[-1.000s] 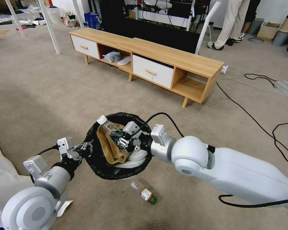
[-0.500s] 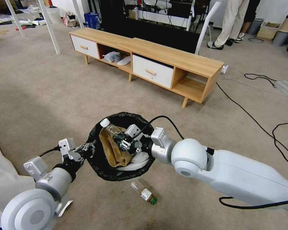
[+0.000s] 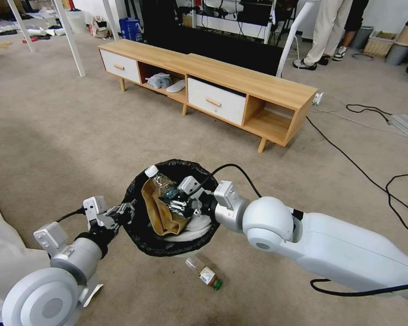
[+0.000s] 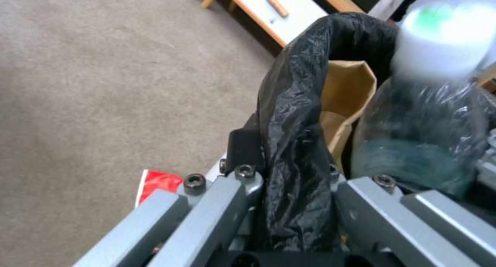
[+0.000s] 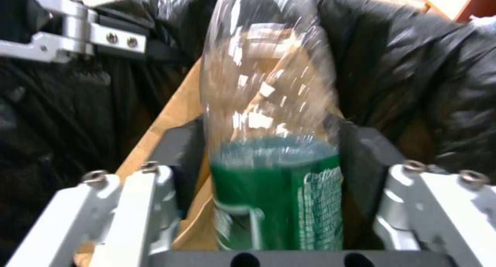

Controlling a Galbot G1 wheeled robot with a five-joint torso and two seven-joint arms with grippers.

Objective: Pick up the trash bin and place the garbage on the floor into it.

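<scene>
Trash bin [image 3: 140,235] held above carpet [image 3: 54,136], rim clamped by left gripper [image 3: 124,212]; right gripper [image 3: 180,203] over bin mouth releasing green-labelled clear bottle [image 3: 161,183]; small bottle [image 3: 205,273] on carpet.

There were two bottles: one [image 3: 161,184] in the single trash bin [image 3: 140,231], one [image 3: 205,273] on the floor [image 3: 68,136]. One brown paper bag [image 3: 161,215] sat inside. Two hands worked, left hand [image 3: 122,212] and right hand [image 3: 179,203].
</scene>
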